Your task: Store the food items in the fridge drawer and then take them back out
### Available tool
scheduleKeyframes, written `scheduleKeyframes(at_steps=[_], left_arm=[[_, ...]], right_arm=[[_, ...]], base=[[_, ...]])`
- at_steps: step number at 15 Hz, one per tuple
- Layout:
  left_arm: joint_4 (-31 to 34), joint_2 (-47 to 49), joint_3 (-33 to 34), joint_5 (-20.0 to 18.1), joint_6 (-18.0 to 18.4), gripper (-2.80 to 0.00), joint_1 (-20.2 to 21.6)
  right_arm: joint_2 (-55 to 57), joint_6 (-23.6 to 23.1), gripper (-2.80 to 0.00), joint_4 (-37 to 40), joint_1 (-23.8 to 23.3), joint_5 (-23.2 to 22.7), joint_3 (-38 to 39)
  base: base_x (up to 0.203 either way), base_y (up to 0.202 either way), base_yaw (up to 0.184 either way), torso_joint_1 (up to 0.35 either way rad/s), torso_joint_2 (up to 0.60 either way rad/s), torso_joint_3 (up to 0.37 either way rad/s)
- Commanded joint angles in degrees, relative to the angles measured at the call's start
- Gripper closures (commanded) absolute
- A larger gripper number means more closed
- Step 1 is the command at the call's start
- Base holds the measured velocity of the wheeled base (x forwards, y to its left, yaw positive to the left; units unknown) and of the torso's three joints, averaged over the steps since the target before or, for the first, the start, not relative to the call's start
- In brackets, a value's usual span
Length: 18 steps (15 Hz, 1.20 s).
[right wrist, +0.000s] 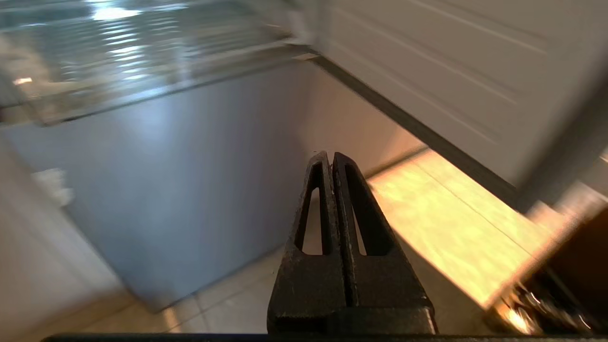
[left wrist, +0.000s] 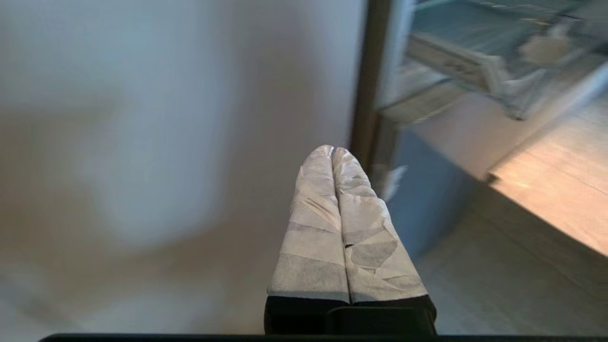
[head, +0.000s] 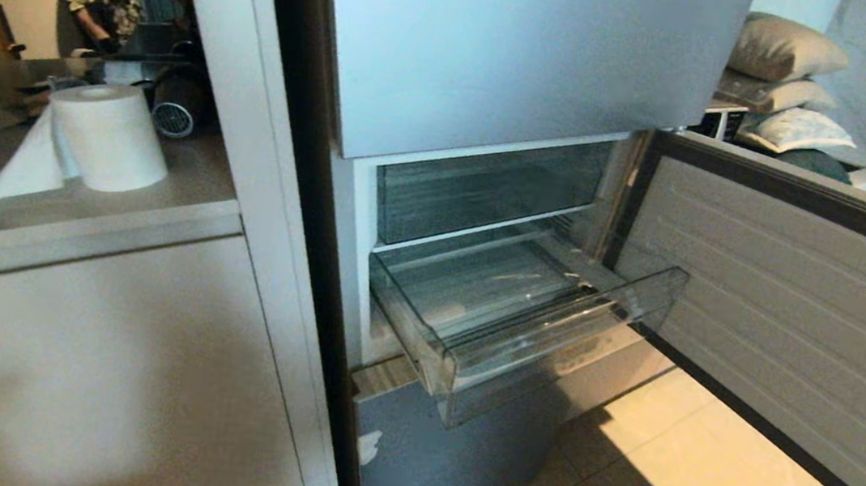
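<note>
One wide, shallow, transparent plastic fridge drawer [head: 522,318] with a ribbed floor stands pulled out of the silver-blue fridge [head: 457,458], below one clear-fronted compartment [head: 488,188]. No food pieces show in it. The left tool [left wrist: 332,151], wrapped in white tape, is fully closed and holds nothing. The black right tool [right wrist: 329,156] is also closed and empty, above the tiled floor [right wrist: 427,209]. One white paper roll [head: 109,134] stands on the grey worktop [head: 75,235].

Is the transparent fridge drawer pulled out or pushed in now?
Pulled out. The fridge drawer juts forward past the compartment above it, beside the open fridge door, and its ribbed floor shows no food items.
</note>
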State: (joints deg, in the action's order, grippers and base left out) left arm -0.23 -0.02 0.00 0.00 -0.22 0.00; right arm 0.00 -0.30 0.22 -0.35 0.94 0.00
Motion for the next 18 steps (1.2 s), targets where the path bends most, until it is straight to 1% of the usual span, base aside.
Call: scheduleKeyframes(at_steps=[1,2,4,6,7,9,10,11,12,13,16,17,18], left_arm=[[-0.04,0.02,0.09,0.00,-0.02,0.00,0.00],[-0.04,0.02,0.09,0.00,-0.04,0.00,0.00],[-0.04,0.02,0.09,0.00,0.04,0.00,0.00],[-0.04,0.02,0.09,0.00,-0.04,0.00,0.00],[-0.04,0.02,0.09,0.00,-0.04,0.00,0.00],[-0.04,0.02,0.09,0.00,-0.04,0.00,0.00],[-0.04,0.02,0.09,0.00,-0.04,0.00,0.00],[-0.04,0.02,0.09,0.00,-0.04,0.00,0.00],[-0.04,0.02,0.09,0.00,-0.04,0.00,0.00],[-0.04,0.02,0.09,0.00,-0.04,0.00,-0.09],[-0.04,0.02,0.09,0.00,-0.04,0.00,0.00],[-0.04,0.02,0.09,0.00,-0.04,0.00,-0.05],[-0.04,0.02,0.09,0.00,-0.04,0.00,0.00]], right_arm=[[0.12,0.01,0.00,-0.04,-0.02,-0.21,0.00],[0.90,-1.22,0.00,-0.02,-0.07,-0.24,0.00],[4.96,-0.69,0.00,-0.14,-0.12,0.20,-1.33],[12.09,3.27,0.00,-0.17,-0.88,2.33,-5.04],[16.91,6.21,0.00,-0.19,-2.44,3.14,-7.83],[27.27,11.45,0.00,-0.26,-7.59,3.98,-13.90],[32.48,13.48,0.00,-0.38,-12.16,4.19,-17.05],[35.94,14.55,0.00,-0.93,-18.25,3.98,-19.33],[38.92,15.21,0.00,-2.34,-25.78,2.95,-21.12],[41.94,15.59,0.00,-4.50,-33.66,1.02,-22.71],[51.16,15.74,0.00,-10.62,-58.16,-6.85,-27.72],[54.64,15.77,0.00,-12.71,-63.63,-9.15,-29.21],[58.81,15.76,-2.80,-15.85,-67.47,-11.05,-30.41]], base=[[0.002,0.009,-0.090,0.002,0.00,0.002],[0.000,0.000,0.000,0.000,0.00,0.000],[0.000,0.000,0.000,0.000,0.00,0.000],[0.000,0.000,0.000,0.000,0.00,0.000],[0.000,0.000,0.000,0.000,0.00,0.000],[0.000,0.000,0.000,0.000,0.00,0.000],[0.000,0.000,0.000,0.000,0.00,0.000],[0.000,0.000,0.000,0.000,0.00,0.000],[0.000,0.000,0.000,0.000,0.00,0.000],[0.000,0.000,0.000,0.000,0.00,0.000],[0.000,0.000,0.000,0.000,0.00,0.000],[0.000,0.000,0.000,0.000,0.00,0.000],[0.000,0.000,0.000,0.000,0.00,0.000]])
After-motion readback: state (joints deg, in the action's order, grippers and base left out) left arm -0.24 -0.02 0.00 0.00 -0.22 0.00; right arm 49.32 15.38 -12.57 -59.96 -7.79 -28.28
